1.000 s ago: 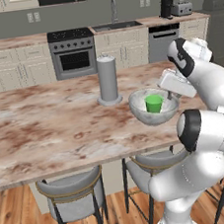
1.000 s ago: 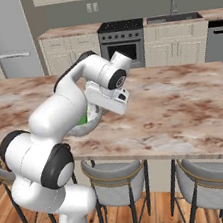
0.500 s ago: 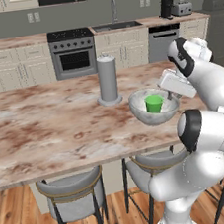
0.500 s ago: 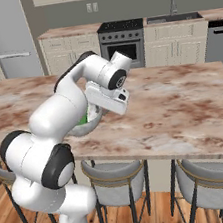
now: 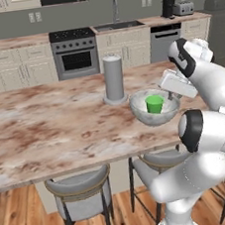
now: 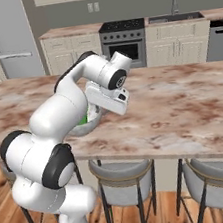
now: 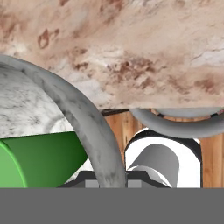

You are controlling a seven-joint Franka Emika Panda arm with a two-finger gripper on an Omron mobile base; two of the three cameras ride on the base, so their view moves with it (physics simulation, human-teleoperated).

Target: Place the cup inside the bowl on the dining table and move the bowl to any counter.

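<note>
Gripper [image 7: 107, 183]: jaws narrowed onto the rim of the bowl [image 7: 83, 118], one fingertip on either side of the grey wall as seen in the hand view; clenched on the bowl's edge. In the left base view the hand [image 5: 177, 84] sits at the right-hand rim of the bowl [image 5: 154, 110], angled down toward it. Bowl: round, deep, speckled grey-white, held up by the gripper above the dining table [image 5: 47, 132] near the edge that faces the robot. Cup [image 5: 154, 104]: small, bright green, upright inside the bowl; in the hand view its green side [image 7: 43, 159] shows just inside the bowl wall, close to the fingertips. In the right base view the bowl [image 6: 85, 127] is mostly hidden behind the arm, with a sliver of green cup [image 6: 83, 120] visible. Grey cylinder [image 5: 114, 78]: tall, upright on a round foot, on the table just beyond and left of the bowl, apart from it. Dining table: long, beige brown-veined marble top. Stools [image 5: 81, 188]: grey round seats on dark legs, tucked under the table's near edge. Counter [image 5: 13, 42]: along the far wall, marble top over cream cabinets, with a stove [image 5: 74, 51] and a sink [image 5: 118, 26].
</note>
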